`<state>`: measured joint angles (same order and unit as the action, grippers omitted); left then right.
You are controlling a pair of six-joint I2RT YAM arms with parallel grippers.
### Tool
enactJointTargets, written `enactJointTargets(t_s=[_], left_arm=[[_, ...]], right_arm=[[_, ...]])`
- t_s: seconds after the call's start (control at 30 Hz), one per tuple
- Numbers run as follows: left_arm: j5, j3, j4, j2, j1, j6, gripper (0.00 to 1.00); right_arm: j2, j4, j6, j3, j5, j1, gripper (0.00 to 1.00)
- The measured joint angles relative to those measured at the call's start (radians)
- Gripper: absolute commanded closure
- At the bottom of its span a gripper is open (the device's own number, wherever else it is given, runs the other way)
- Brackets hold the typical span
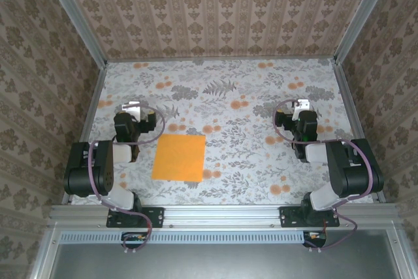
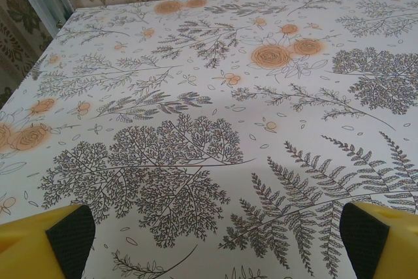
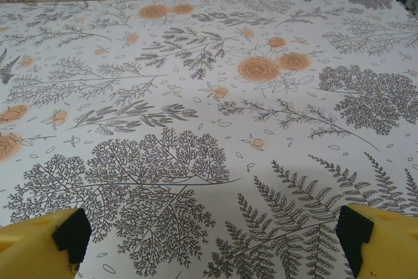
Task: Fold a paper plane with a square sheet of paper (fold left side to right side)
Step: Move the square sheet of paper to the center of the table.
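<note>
One square sheet of paper (image 1: 178, 157), bright orange and uncreased, lies flat on the floral counter (image 1: 248, 89) between the two arms. It sits closer to the left arm and toward the near edge, its sides turned slightly off square with the counter. The left pincer (image 1: 132, 106) and the right pincer (image 1: 300, 105) sit low on either side, both pointing at the far wall, and neither touches the sheet; the right one is well apart from it. In the wrist views each pincer is spread wide and empty: the left pincer (image 2: 212, 246) shows its yellow fingers (image 2: 46, 243) at the lower corners with bare counter between them, and the right pincer (image 3: 212, 243) does the same.

Handling, as judged: the sheet is very light, thin and limp. It would probably slide on the smooth counter under a sideways push and would take an unwanted crease from a hard pinch. It lies flush, so no edge is raised for a grip. The likely hold is the left edge or a left corner, teased up and carried over to the right edge while the other pincer pins the right half
</note>
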<state>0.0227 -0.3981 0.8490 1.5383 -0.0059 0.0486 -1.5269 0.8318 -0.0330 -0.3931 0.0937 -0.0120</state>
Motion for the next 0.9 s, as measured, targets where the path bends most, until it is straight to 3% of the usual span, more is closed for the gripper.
enactJointTargets(t_s=[0.13,0.23,0.37,0.53,0.6,0.73,0.9], left_arm=[[-0.008,0.000,-0.005,-0.007,0.000,-0.001,0.00],[-0.031,-0.001,-0.097,-0.093,0.000,-0.004,0.00],[-0.077,-0.080,-0.332,-0.293,0.000,-0.064,0.00],[-0.076,-0.299,-0.639,-0.410,-0.020,-0.208,0.00],[-0.079,-0.367,-0.764,-0.423,-0.071,-0.239,0.00],[-0.110,-0.462,-1.036,-0.403,-0.283,-0.272,0.06],[-0.131,-0.474,-1.300,-0.340,-0.481,-0.352,0.15]], right_arm=[[0.003,-0.003,-0.005,0.000,0.007,0.000,0.00],[0.076,-0.082,-0.019,-0.001,0.027,0.001,0.00],[0.277,-0.263,-0.056,-0.058,0.035,0.001,0.00],[0.446,-0.459,-0.182,-0.169,0.007,0.000,0.00],[0.483,-0.531,-0.239,-0.189,-0.029,-0.004,0.00],[0.515,-0.693,-0.313,-0.216,-0.091,-0.027,0.00],[0.541,-0.826,-0.341,-0.224,-0.110,-0.045,0.00]])
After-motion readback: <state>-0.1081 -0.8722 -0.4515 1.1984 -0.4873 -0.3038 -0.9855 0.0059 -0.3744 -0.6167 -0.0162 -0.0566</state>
